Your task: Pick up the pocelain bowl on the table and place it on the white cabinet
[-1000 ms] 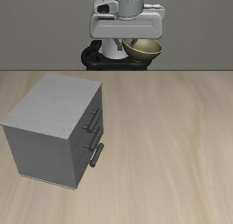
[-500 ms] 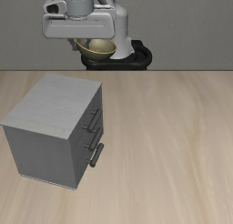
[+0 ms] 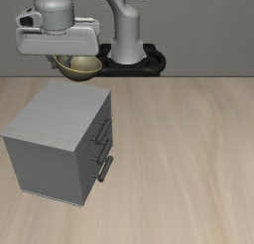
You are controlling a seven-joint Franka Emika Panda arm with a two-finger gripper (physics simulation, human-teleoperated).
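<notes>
Bowl (image 3: 83,66), rounded and glossy olive-gold, hangs gripped by the gripper (image 3: 66,53) near the boxy grey cabinet (image 3: 60,139).

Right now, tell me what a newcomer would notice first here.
The brownish bowl hangs in the air under the gripper, at the exterior view's upper left, just above the far edge of the cabinet in that view. That grey-white cabinet stands on the wooden table at the exterior view's left, its drawer handles facing the right.

Even, soft, bright light with faint shadows, no glare.
</notes>
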